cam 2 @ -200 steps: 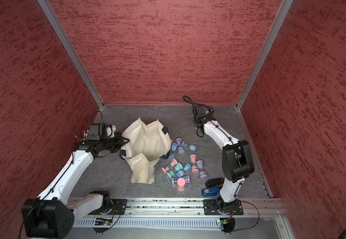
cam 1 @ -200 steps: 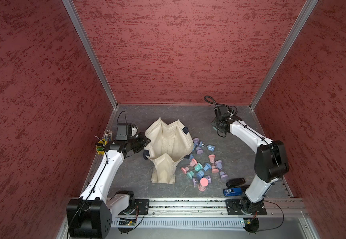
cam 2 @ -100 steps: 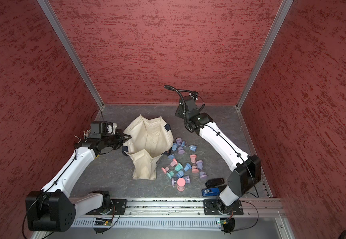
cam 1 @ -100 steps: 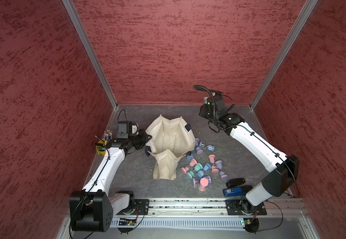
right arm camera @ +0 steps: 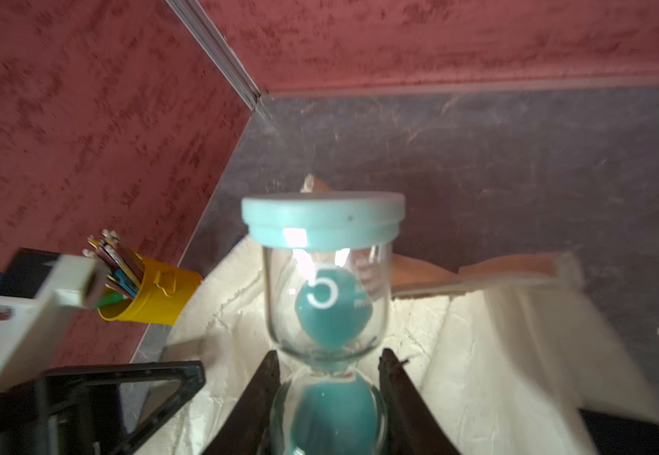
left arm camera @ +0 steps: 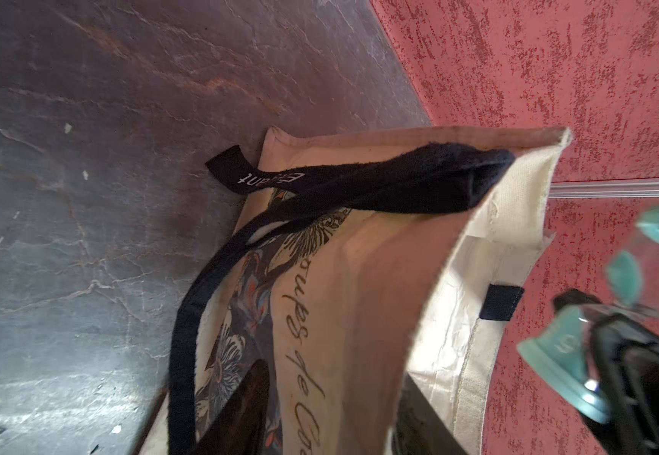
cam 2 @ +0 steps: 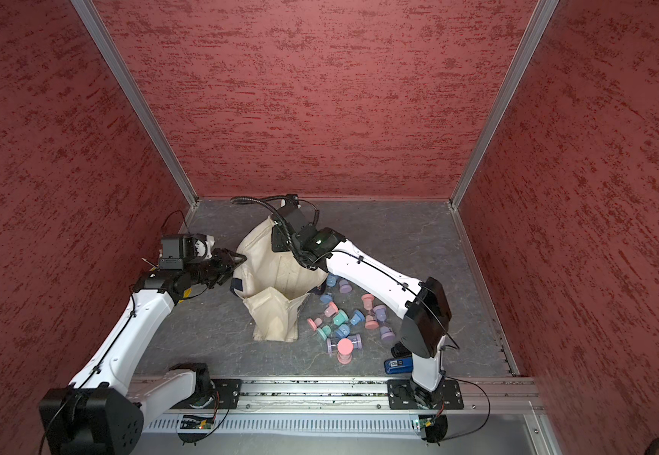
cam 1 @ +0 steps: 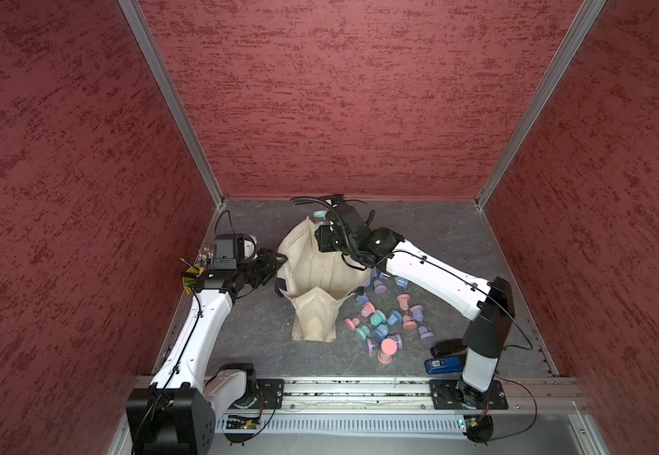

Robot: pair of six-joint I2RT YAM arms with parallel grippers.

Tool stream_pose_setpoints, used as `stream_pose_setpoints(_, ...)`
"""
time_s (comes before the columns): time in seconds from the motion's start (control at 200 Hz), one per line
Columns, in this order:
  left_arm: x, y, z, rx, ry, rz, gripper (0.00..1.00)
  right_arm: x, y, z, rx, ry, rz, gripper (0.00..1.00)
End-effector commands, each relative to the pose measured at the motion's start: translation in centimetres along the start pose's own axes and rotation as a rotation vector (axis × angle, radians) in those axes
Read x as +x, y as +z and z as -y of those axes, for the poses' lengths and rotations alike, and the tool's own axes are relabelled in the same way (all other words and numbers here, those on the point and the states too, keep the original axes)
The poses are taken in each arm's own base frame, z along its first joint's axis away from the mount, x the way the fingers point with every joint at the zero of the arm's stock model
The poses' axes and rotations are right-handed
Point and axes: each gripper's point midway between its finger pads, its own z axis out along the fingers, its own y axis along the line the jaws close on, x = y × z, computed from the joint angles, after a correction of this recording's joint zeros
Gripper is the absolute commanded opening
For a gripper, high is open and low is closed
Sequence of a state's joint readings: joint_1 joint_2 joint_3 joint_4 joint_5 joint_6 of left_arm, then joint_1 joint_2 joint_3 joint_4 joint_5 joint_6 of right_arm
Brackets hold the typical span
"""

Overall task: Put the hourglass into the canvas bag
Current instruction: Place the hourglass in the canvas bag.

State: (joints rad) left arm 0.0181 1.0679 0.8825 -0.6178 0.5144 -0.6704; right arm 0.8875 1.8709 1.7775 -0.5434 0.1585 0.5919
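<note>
Right wrist cam: right fingers (right arm camera: 259,402) are clamped on the narrow waist of the teal hourglass (right arm camera: 322,299), white 5 on the glass. It hangs over the open mouth of the canvas bag (right arm camera: 477,354). Left fingers (left arm camera: 247,409) are parted, one outside the bag's printed wall and one inside, with the fabric between them but not pinched as far as I can see. The bag stands on the desk (cam 1: 438,244), its navy handle (left arm camera: 359,185) flopped across the rim. A loose pile of pastel hourglasses (cam 1: 383,319) lies just beside the bag, and a yellow pencil cup (right arm camera: 154,295) sits near the bag's opposite side.
</note>
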Motion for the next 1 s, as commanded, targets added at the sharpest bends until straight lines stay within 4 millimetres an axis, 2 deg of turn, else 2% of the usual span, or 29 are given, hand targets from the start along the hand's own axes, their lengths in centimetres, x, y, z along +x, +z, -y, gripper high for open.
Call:
stream_pose_setpoints(0.0, 0.5, -0.3, -0.6, -0.02, 0.039, -0.008, 0.44, 2.3, 0.4, -0.8, -0.05, 0.031, -0.08, 0.0)
stream_pose_setpoints(0.09, 0.9, 0.2, -1.0, -0.011, 0.036, -0.025, 0.41, 4.5, 0.7, -0.8, -0.062, 0.019, -0.111, 0.0)
stream_pose_setpoints(0.2, 1.5, 0.8, -1.0, 0.013, 0.015, -0.05, 0.29, 6.6, 1.3, 0.0, -0.053, 0.046, -0.172, 0.0)
stream_pose_setpoints(0.371, 1.5, 0.6, -0.8, 0.026, 0.008, -0.029, 0.1, 9.6, 3.3, 1.4, 0.01, 0.041, -0.277, 0.0)
stream_pose_setpoints(0.421, 1.5, 0.5, -0.8, 0.02, 0.007, -0.024, 0.01, 10.2, 3.8, 1.6, 0.023, 0.046, -0.298, 0.0)
stream_pose_setpoints(0.446, 1.5, 0.4, -0.8, 0.018, 0.007, -0.022, 0.0, 10.3, 3.9, 1.8, 0.038, 0.049, -0.3, 0.0)
stream_pose_setpoints(0.536, 1.7, 0.3, -1.2, 0.006, 0.002, -0.015, 0.0, 9.3, 2.9, 1.4, 0.045, 0.048, -0.249, 0.0)
stream_pose_setpoints(0.711, 2.0, 0.3, -1.6, 0.007, -0.034, -0.005, 0.0, 5.2, -1.0, -0.7, 0.005, 0.039, -0.125, 0.0)
stream_pose_setpoints(0.822, 1.9, 0.1, -1.4, 0.012, -0.034, 0.004, 0.0, 4.1, -2.5, -0.7, 0.049, 0.019, -0.11, 0.0)
stream_pose_setpoints(0.932, 1.9, 0.0, -1.4, 0.009, -0.03, 0.01, 0.0, 2.6, -4.5, -1.4, 0.019, 0.034, -0.063, 0.0)
stream_pose_setpoints(0.997, 1.9, 0.0, -1.3, 0.011, -0.026, 0.011, 0.0, 2.8, -4.4, -1.5, 0.012, 0.037, -0.078, 0.0)
